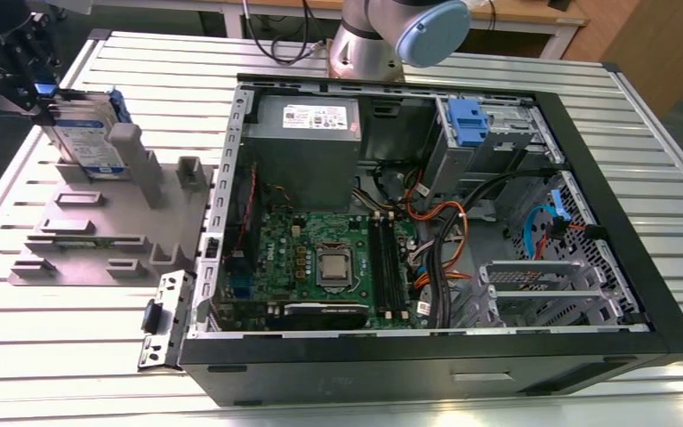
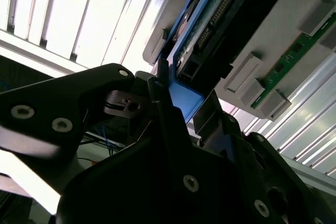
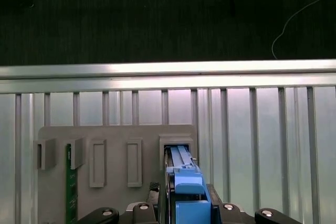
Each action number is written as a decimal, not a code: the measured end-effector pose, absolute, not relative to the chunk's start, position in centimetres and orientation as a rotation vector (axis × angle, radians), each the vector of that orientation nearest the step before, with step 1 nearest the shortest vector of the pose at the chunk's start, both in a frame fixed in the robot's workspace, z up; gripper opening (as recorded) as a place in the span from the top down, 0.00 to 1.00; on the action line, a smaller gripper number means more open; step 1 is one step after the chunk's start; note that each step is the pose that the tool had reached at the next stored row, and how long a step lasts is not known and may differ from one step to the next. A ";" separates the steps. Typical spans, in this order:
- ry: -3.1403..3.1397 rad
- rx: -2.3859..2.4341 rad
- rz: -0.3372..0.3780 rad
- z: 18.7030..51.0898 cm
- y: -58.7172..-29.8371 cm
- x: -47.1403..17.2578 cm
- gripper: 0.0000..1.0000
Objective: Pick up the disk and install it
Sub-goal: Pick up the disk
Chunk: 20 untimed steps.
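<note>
Where the grey holder (image 1: 92, 231) sits on the slatted table (image 1: 626, 107) at the exterior view's left, the disk (image 1: 86, 142) stands on edge in one of its slots, its lower end sunk in the slot and partly hidden behind a grey post. The end effector (image 1: 36, 89) is at the disk's upper end. In both wrist views its dark fingers (image 2: 164, 114) are closed against the two sides of the blue carrier's handle, so it is gripping the disk (image 3: 185, 182). A green memory stick (image 3: 68, 182) stands in another slot of the same holder, well apart from the disk.

Just beside the holder, the open computer case (image 1: 437, 360) lies on its side. Inside it are a grey power supply (image 1: 306, 120), a green motherboard (image 1: 317, 258), a tangle of cables (image 1: 437, 222) and a bare blue bracket (image 1: 466, 120) in the drive cage (image 1: 514, 133) at one corner.

The arm (image 1: 377, 36) rises behind the case and is cut off at the top edge. The end effector's body runs off the exterior view's left edge, and the print on the disk's label is too small to make out
</note>
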<state>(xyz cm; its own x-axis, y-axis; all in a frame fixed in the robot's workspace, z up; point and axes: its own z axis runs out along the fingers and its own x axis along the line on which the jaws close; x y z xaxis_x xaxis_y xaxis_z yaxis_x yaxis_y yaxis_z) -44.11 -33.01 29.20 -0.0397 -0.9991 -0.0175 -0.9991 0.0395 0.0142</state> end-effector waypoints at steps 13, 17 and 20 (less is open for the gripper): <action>2.263 -2.175 0.034 29.2 -33.0 -44.2 0.64; 2.263 -2.175 0.034 29.1 -33.0 -44.2 0.64; 2.263 -2.175 0.034 29.1 -33.0 -44.2 0.64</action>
